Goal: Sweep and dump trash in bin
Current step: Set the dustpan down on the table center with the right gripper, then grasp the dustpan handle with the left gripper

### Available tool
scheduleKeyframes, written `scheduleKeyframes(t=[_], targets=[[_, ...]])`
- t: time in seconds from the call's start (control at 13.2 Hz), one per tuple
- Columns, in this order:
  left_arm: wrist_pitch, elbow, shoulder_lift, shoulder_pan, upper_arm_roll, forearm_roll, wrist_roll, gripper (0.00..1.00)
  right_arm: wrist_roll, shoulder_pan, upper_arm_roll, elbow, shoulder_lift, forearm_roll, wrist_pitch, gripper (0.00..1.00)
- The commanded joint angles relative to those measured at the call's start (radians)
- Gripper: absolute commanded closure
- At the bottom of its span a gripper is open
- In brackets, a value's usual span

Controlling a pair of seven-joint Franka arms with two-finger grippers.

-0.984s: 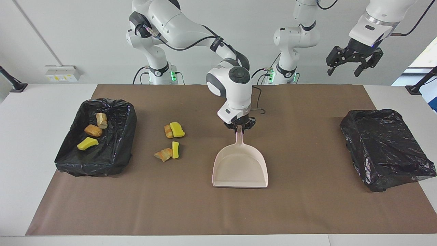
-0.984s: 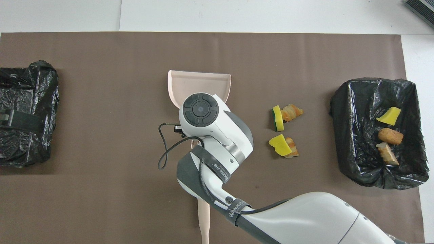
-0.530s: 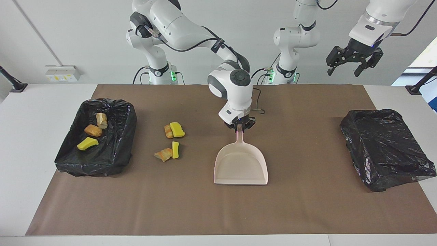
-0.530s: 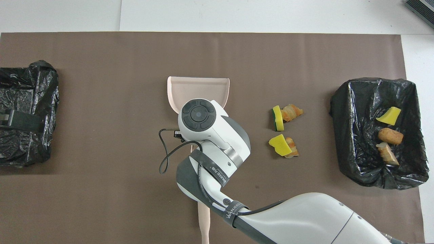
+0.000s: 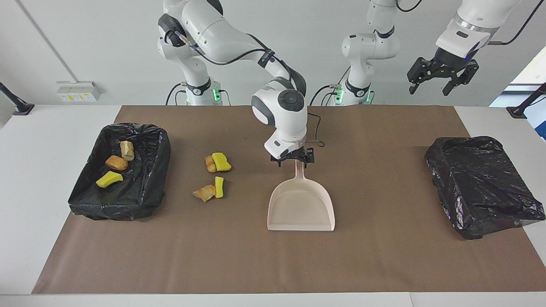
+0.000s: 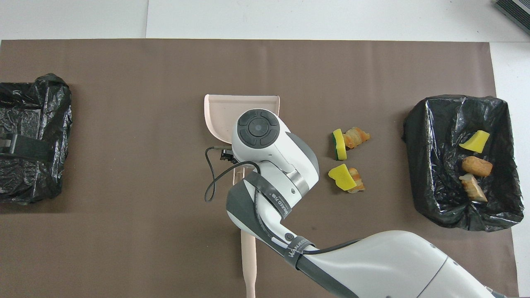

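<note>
a brown mat (image 5: 384, 256) covers the white table. a black-lined bin (image 5: 147, 187) holds three chunks; four more trash chunks (image 5: 213, 177) lie on the mat beside it. the right gripper (image 5: 292, 157) spreads wide over the beige dustpan (image 5: 301, 209)'s handle, gripping nothing. the left gripper (image 5: 441, 79) waits open, raised above the second bin (image 5: 484, 183).

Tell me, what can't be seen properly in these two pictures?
- Overhead view: the right arm's own wrist hides the right claw and part of the dustpan handle.
- Overhead view: the picture's edge cuts off the bin at the left arm's end, and the left claw is only partly in frame.
- Facing view: that bin shows only crumpled black liner, so its contents cannot be told.
</note>
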Motion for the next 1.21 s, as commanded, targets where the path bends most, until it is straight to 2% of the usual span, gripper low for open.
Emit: scheduleKeyframes(t=[0.0, 0.3, 0.45, 0.61, 0.68, 0.83, 0.98, 1.14], targets=[[-0.008, -0.008, -0.015, 0.005, -0.005, 0.018, 0.004, 0.0, -0.015, -0.011, 0.006, -0.068, -0.155, 0.128, -0.083, 0.0], [-0.005, -0.008, -0.015, 0.005, -0.005, 0.018, 0.003, 0.0, -0.045, -0.007, 0.008, -0.241, -0.403, 0.262, -0.291, 0.0], [-0.01, -0.008, -0.015, -0.007, -0.005, 0.011, 0.001, 0.0, -0.046, 0.056, 0.006, -0.441, -0.549, 0.357, -0.255, 0.0], [-0.011, -0.009, -0.017, -0.012, -0.02, 0.006, -0.005, 0.0, -0.05, 0.119, 0.006, -0.671, -0.707, 0.467, -0.119, 0.0], [0.004, -0.012, -0.018, -0.028, -0.038, 0.003, -0.029, 0.0, -0.058, 0.152, 0.006, -0.739, -0.749, 0.509, -0.079, 0.0], [0.025, -0.015, -0.021, -0.07, -0.064, 0.002, -0.143, 0.0, -0.049, 0.199, 0.006, -0.806, -0.743, 0.522, -0.013, 0.0], [0.039, -0.009, -0.02, -0.102, -0.07, -0.018, -0.168, 0.0, -0.052, 0.229, 0.008, -0.885, -0.743, 0.522, 0.064, 0.0], [0.172, -0.058, -0.012, -0.177, -0.09, -0.031, -0.226, 0.0, -0.035, 0.275, 0.006, -0.898, -0.67, 0.551, 0.164, 0.0]])
